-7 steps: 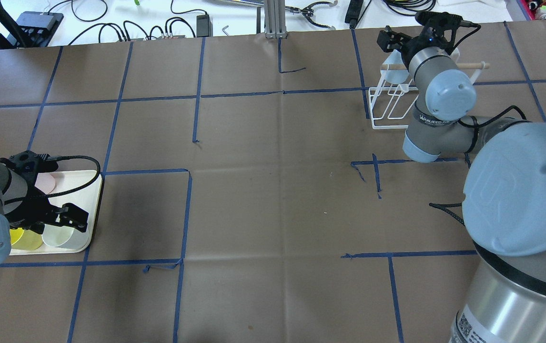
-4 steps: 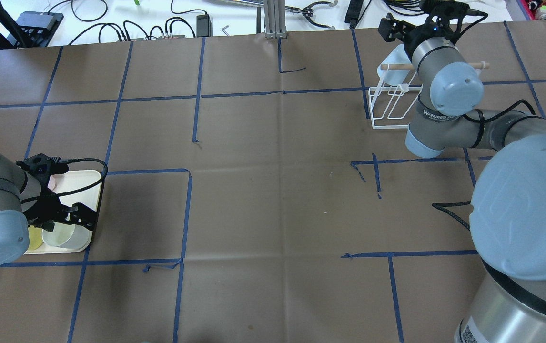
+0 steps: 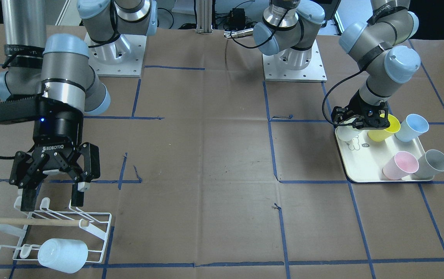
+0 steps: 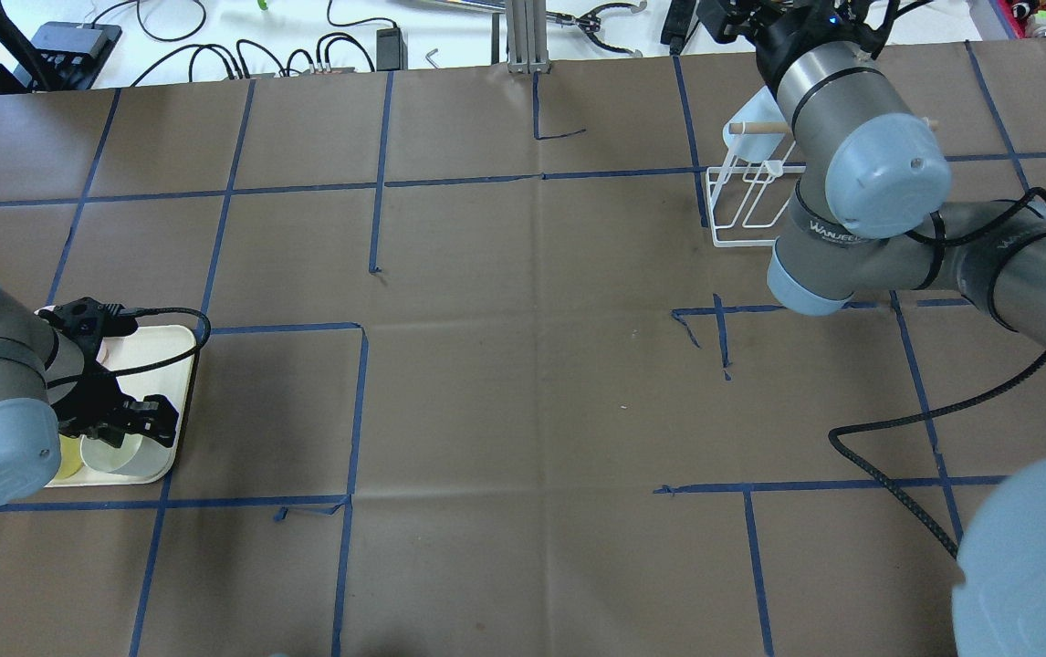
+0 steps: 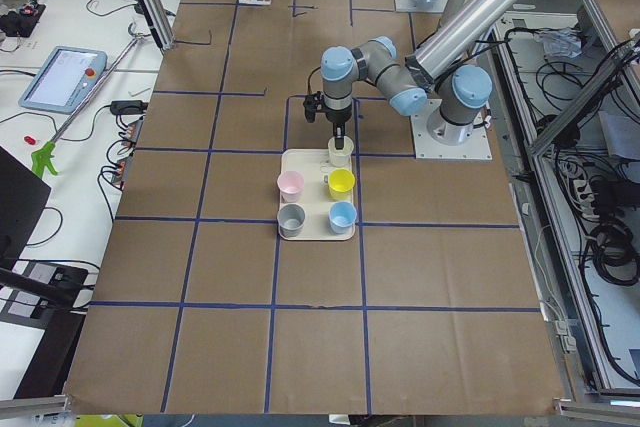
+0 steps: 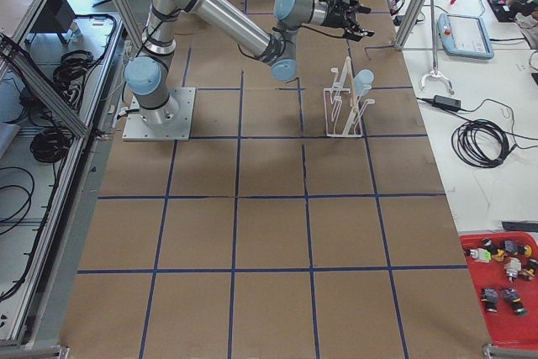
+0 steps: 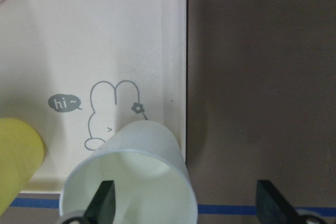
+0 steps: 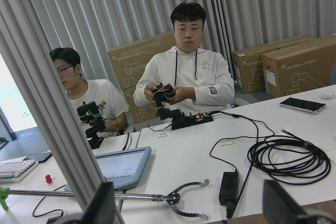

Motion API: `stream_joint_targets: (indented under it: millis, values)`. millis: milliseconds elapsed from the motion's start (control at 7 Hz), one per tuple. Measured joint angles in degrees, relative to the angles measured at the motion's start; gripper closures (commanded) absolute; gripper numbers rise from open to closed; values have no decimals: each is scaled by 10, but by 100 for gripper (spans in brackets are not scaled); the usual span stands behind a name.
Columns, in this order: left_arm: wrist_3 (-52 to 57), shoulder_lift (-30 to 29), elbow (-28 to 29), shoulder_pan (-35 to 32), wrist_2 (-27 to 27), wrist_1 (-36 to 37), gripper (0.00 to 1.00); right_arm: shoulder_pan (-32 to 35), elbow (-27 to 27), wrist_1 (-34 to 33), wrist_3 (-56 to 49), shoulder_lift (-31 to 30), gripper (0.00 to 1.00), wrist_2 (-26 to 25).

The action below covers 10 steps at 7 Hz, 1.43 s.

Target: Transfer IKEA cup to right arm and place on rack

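The left gripper [image 3: 362, 122] hangs low over the cream tray [image 3: 365, 166], which lies at 9 o'clock on the table [image 4: 523, 411] in the overhead view. Its jaws are spread wide and have hold of nothing. In the left wrist view one finger [image 7: 105, 200] dips inside the mouth of the pale cup [image 7: 142, 177]. The other finger is out at 3 o'clock of the cup, over bare table past the tray's edge, with a clear gap to the cup's wall.

The pale cup stands mouth up in the tray's 10 o'clock corner in the front-facing view, just beside a bunny drawing [image 7: 113, 114]. On the same tray the yellow cup [image 3: 384, 130] is at 12 o'clock, just beside the pale one. The blue cup [image 3: 412, 128] is at 2 o'clock, the grey cup [image 3: 433, 162] at 4 and the pink cup [image 3: 400, 166] at 5.

The right gripper [image 3: 51, 199] is held level above the rack [image 3: 94, 232], which stands at 1 o'clock on the table in the overhead view. Its jaws are wide apart and empty. A light blue racked cup [image 3: 63, 255] lies on its side on a prong at the rack's 6 o'clock end in the front-facing view, below the wooden dowel [image 3: 32, 221]
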Motion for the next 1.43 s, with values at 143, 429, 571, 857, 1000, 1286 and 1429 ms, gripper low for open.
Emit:
stream_joint_targets:
  millis: [143, 429, 571, 857, 1000, 1286, 1429]
  values:
    - [2, 0, 1, 1, 1, -1, 100, 15, 31, 0, 41, -39, 0, 2]
    - [5, 1, 5, 6, 2, -1, 100, 47, 92, -2, 179, -92, 0, 14]
    - [6, 5, 8, 10, 1, -3, 100, 61, 114, -4, 268, -107, 0, 49]
    - [3, 15, 48, 2, -2, -41, 100, 71, 143, -9, 448, -133, 0, 126]
    - [2, 21, 99, -15, -10, -98, 100, 72, 159, -10, 541, -145, 0, 141]
    - [-9, 24, 233, -81, -37, -225, 100, 73, 175, -27, 671, -156, 0, 158]
    - [-16, 20, 299, -117, -44, -282, 100, 73, 177, -30, 701, -157, 0, 160]
